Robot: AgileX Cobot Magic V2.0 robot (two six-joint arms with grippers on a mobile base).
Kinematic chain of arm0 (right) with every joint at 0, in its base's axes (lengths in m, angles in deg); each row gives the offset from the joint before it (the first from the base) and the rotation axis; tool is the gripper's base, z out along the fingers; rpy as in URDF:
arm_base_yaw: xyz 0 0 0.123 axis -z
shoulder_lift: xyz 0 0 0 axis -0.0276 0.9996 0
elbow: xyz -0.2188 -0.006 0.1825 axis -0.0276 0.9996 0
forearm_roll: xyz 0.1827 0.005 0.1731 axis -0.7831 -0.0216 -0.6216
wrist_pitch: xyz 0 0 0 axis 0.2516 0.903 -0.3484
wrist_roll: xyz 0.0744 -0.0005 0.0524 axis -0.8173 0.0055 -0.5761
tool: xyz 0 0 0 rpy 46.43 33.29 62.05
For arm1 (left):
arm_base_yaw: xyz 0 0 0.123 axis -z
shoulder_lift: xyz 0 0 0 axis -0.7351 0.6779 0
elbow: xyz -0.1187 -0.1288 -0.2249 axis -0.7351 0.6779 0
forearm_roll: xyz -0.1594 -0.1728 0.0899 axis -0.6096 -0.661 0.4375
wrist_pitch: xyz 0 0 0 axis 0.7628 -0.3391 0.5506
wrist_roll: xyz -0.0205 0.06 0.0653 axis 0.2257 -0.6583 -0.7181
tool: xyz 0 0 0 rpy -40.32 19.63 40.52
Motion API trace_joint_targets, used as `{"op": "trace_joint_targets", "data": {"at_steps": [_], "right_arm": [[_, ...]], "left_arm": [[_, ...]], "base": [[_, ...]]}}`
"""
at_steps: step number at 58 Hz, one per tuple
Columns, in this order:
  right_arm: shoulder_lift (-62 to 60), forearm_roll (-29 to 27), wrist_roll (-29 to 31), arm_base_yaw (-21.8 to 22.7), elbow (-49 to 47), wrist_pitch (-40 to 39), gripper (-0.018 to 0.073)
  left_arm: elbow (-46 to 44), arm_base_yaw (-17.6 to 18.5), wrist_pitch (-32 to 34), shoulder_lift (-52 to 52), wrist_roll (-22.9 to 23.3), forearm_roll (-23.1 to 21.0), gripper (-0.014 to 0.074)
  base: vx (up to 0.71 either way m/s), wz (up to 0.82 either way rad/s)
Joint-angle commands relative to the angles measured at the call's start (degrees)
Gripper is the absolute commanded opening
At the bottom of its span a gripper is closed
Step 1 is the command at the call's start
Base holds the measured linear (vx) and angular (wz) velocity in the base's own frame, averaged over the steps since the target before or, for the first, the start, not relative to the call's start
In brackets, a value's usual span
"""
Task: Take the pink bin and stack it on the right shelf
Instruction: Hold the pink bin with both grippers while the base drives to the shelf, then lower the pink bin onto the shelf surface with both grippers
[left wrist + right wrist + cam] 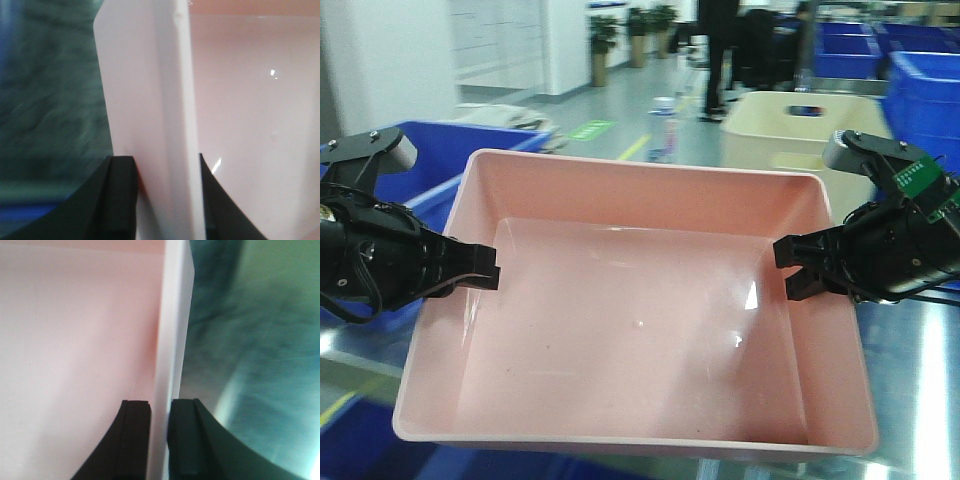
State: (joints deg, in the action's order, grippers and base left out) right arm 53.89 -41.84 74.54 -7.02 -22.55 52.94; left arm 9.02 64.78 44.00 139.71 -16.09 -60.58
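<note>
While the left gripper point(485, 268) and right gripper point(790, 265) pinch its side walls, the pink bin point(640, 330) fills mid-frame. Carry step, I'd say; next up, a level swing onto the right shelf point(920, 400).

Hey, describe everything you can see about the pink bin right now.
The pink bin is a wide, shallow, pale-pink rectangular tray, seemingly smooth glossy plastic, with sloping walls and a rolled rim. It is empty, open side up and roughly level. The left gripper pinches its left wall and the right gripper its right wall, jaws closed over each rim from both sides. Blue crates and a cream bin lie behind it.
</note>
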Motion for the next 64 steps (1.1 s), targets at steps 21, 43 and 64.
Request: {"op": "trace_joint_targets", "data": {"at_steps": [21, 43, 64], "right_arm": [[-2.3, -2.8, 0.9, 0.0, -1.9, -4.1, -0.0008], [-2.3, -2.8, 0.9, 0.0, -1.9, -4.1, -0.0008], [-2.3, -2.7, 0.9, 0.0, -1.9, -4.1, -0.0008]], "left_arm": [[-1.8, 1.0, 3.1, -2.7, -1.3, -5.5, -0.0008], [-1.8, 1.0, 3.1, -2.7, -1.3, -5.5, -0.0008], [-1.8, 1.0, 3.1, -2.7, -1.3, -5.5, -0.0008]], "base": [[0.30, -0.73], [0.21, -0.22], [0.11, 0.03]]}}
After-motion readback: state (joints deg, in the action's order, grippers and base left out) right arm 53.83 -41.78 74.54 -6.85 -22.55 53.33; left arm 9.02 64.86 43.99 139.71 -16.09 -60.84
